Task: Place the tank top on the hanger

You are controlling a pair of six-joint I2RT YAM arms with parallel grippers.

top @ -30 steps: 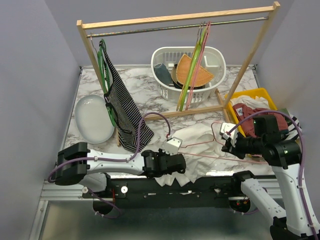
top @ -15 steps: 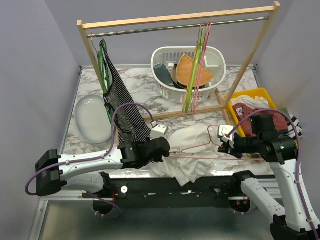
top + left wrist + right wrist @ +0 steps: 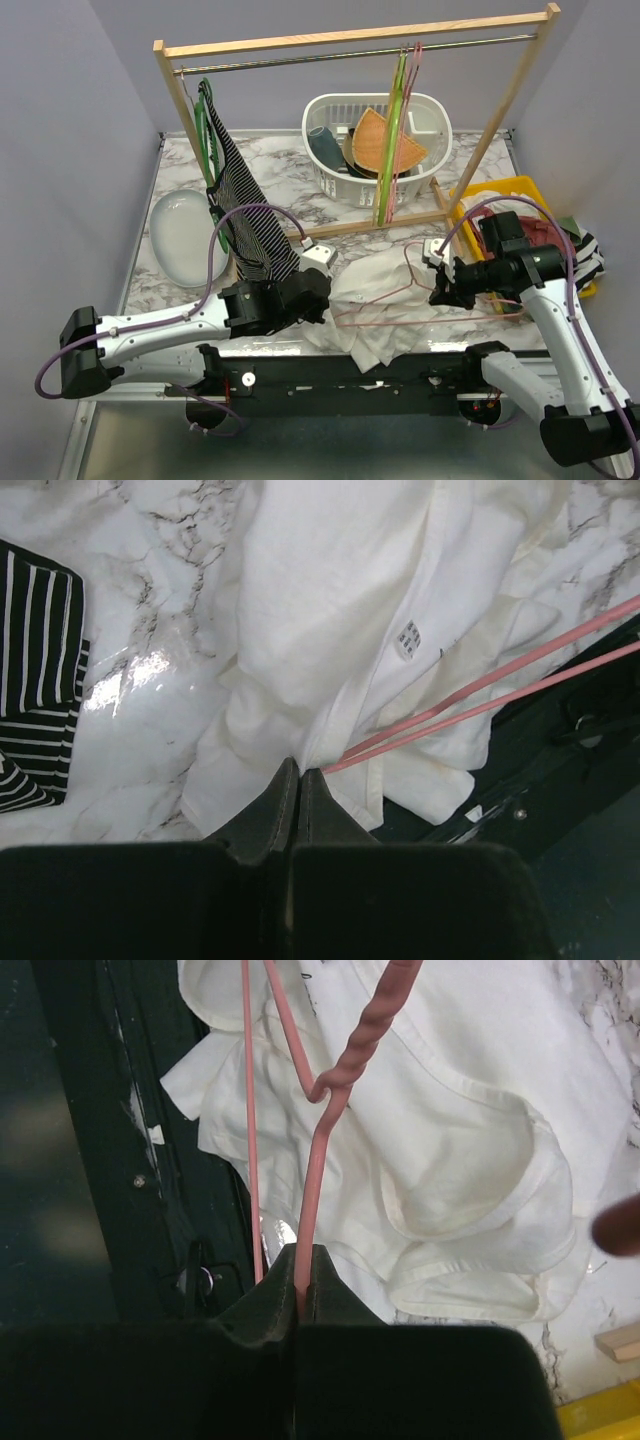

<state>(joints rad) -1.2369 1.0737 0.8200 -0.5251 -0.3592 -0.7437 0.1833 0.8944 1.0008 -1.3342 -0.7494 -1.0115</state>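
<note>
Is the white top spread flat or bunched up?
Bunched up: the tank top lies crumpled in deep folds on the marble table.

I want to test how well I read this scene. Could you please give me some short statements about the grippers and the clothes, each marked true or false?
1. The right gripper is closed on the wire of the pink hanger. True.
2. The tank top hangs from the rack. False: it lies crumpled on the table.
3. The striped garment hangs at the left end of the rack. True.
4. The basket is empty. False: it holds several things, among them an orange item.
5. The left gripper is wide open. False: it is shut on the tank top's edge.
</note>
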